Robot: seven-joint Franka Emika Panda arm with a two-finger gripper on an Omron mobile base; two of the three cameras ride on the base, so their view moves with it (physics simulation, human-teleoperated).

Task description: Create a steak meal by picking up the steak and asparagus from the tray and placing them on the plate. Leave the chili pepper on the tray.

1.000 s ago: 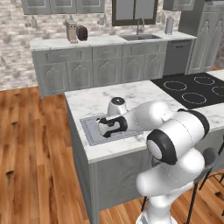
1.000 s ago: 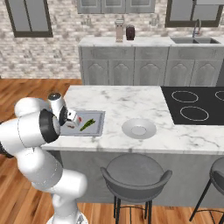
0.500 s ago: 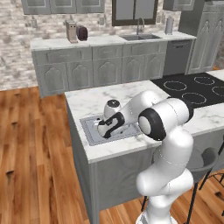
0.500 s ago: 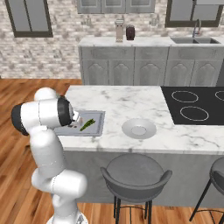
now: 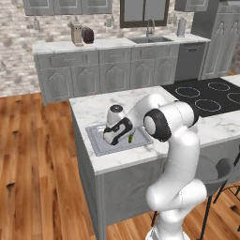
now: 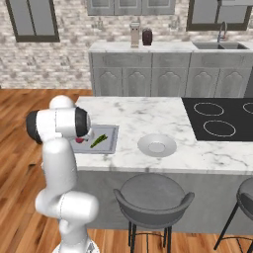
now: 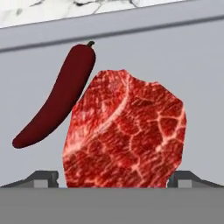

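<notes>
In the hand view the bright red steak (image 7: 127, 131) lies flat on the grey tray (image 7: 197, 65), right ahead of my gripper (image 7: 114, 179). The gripper is open, and one dark fingertip (image 7: 41, 178) shows at each lower side of the steak, neither seen touching it. The dark red chili pepper (image 7: 57, 103) lies against the steak's left edge. In the left base view the gripper (image 5: 110, 138) hangs low over the tray (image 5: 96, 140), with the green asparagus (image 5: 131, 138) just beside it. The asparagus (image 6: 99, 140) rests on the tray (image 6: 109, 147); the white plate (image 6: 156, 146) sits empty to its right.
The tray sits near the left end of a marble island (image 6: 148, 116). A black cooktop (image 6: 217, 118) fills the island's right part. Stools (image 6: 153, 197) stand in front of it. A back counter with a sink (image 5: 150, 40) runs along the far wall.
The arm has swung its elbow up and over, and the hand has come down closer over the tray. The jaws have stayed open; the food has not moved.
</notes>
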